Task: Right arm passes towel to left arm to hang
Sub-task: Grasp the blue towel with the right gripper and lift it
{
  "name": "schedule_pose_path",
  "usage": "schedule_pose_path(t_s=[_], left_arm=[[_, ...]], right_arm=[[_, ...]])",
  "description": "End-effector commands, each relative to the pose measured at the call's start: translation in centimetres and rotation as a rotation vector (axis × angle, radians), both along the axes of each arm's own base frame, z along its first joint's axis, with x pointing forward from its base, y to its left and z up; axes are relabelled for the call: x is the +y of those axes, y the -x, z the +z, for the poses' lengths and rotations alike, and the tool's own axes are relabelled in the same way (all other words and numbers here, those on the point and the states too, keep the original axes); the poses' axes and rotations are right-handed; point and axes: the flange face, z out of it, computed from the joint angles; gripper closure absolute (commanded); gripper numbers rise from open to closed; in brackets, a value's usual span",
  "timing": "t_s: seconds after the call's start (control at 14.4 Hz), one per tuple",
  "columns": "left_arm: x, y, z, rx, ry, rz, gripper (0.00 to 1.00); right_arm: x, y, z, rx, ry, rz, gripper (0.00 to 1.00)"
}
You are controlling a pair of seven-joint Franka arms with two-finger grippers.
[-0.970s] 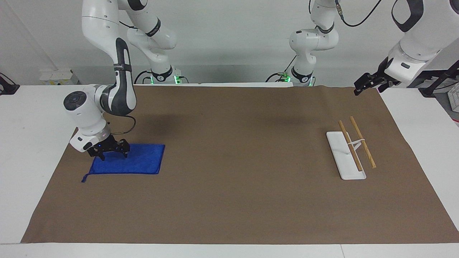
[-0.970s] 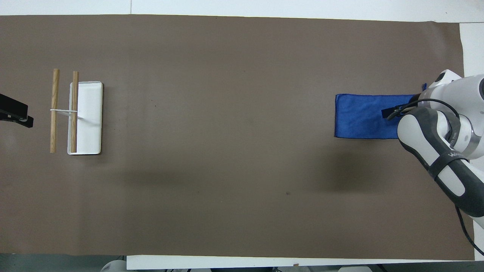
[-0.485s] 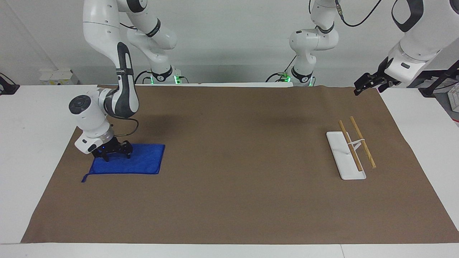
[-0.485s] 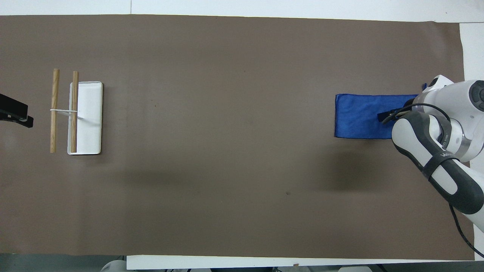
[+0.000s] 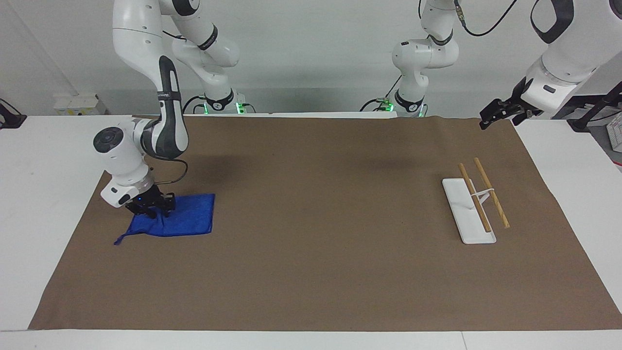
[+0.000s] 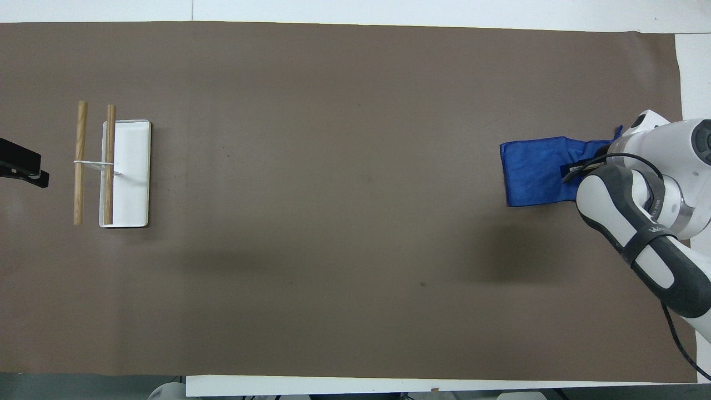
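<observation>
Facing view: right gripper [image 5: 151, 206] closing on the blue towel [image 5: 187, 222] at the edge nearest the robots, toward the right arm's end of the tabletop [image 5: 39, 160]. Towel bunched and drawn in since half a second ago, formerly flat; loop tail [image 5: 119, 240] trailing on the brown mat [image 5: 316, 243]. Judged: grasp not yet complete, lift and handover not yet begun. Left gripper [image 5: 492, 114] waiting well apart from the towel, over the mat's corner; fingers wide open. Towel rack [image 5: 474, 209], white base tray with two wooden bars, well apart from the towel; nothing on it.

Overhead view: towel [image 6: 536, 172] skewed and creased under the right gripper [image 6: 576, 168]. Rack [image 6: 125, 172] bare. Left gripper [image 6: 22, 169] at the frame edge beside the rack.
</observation>
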Motion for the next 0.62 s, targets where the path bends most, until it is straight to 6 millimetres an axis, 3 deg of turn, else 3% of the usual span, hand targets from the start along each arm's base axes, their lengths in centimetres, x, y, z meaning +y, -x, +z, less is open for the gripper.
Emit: schedule_pose_path(t_s=[0.0, 0.28, 0.55], left_arm=[[0.2, 0.7, 0.1, -0.015, 0.008, 0.010, 0.00], [0.2, 0.7, 0.1, -0.015, 0.008, 0.010, 0.00], [0.2, 0.7, 0.0, -0.013, 0.007, 0.010, 0.00]], right_arm=[[0.0, 0.4, -0.4, 0.015, -0.024, 0.006, 1.00], [0.7, -0.2, 2.0, 0.085, -0.096, -0.044, 1.00], [5.3, -0.6, 5.8, 0.188, -0.135, -0.145, 1.00]])
